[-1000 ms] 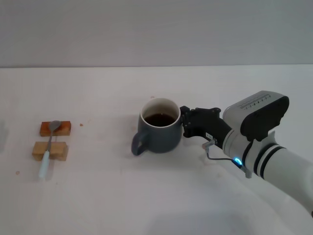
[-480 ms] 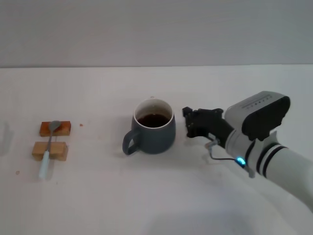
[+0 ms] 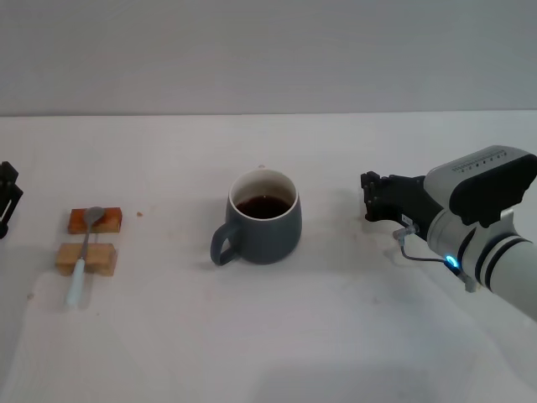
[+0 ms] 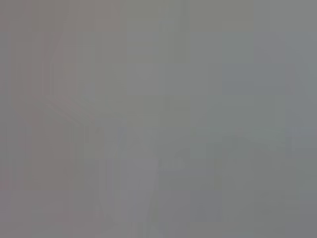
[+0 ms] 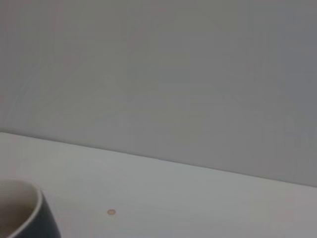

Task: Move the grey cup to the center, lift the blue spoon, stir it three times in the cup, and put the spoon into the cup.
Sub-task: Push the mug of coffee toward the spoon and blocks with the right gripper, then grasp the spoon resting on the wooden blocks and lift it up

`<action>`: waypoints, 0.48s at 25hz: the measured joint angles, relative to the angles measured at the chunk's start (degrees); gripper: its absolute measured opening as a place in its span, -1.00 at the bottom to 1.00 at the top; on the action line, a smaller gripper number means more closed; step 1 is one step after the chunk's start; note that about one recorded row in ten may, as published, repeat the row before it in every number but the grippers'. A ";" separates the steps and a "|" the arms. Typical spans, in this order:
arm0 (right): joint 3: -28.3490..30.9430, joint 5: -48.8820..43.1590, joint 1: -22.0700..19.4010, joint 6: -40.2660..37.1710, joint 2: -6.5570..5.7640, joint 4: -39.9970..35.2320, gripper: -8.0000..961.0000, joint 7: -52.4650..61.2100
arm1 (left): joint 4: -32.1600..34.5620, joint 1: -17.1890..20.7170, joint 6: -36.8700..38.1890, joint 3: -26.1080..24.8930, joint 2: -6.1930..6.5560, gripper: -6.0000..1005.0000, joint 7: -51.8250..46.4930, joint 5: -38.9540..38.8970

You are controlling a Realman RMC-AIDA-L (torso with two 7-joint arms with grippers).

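The grey cup [image 3: 267, 225] stands upright in the middle of the table with dark liquid inside and its handle toward the front left. Its rim also shows in the right wrist view [image 5: 22, 210]. The blue spoon [image 3: 83, 254] lies across two small wooden blocks at the left, bowl on the far block, pale handle toward the front. My right gripper [image 3: 369, 198] is closed and empty, well to the right of the cup and apart from it. My left gripper [image 3: 7, 200] shows only partly at the left edge, left of the spoon. The left wrist view shows only grey.
The far wooden block [image 3: 107, 220] and the near wooden block [image 3: 99, 258] hold the spoon off the white table [image 3: 268, 336]. A grey wall rises behind the table's far edge. A small brown speck [image 5: 111, 212] lies on the table near the cup.
The cup slid left from the right gripper, then stayed still. The right gripper drew back to the right, away from the cup. The left gripper came into view at the left edge.
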 joint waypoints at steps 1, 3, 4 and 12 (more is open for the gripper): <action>0.00 0.00 0.00 0.00 0.00 0.00 -0.90 0.00 | 0.00 0.00 0.00 0.00 0.00 0.60 0.00 0.00; 0.01 -0.11 0.42 0.03 0.00 -0.57 -0.90 0.00 | -3.39 2.56 -1.36 1.00 0.02 0.60 0.46 0.01; 0.01 -0.13 0.59 0.07 0.00 -0.75 -0.90 -0.01 | -5.40 3.96 -2.38 1.48 0.04 0.60 1.09 -0.02; 0.00 -0.22 1.42 0.38 -0.05 -1.10 -0.90 -0.11 | -22.57 14.47 -15.42 5.54 -0.74 0.60 11.32 -0.36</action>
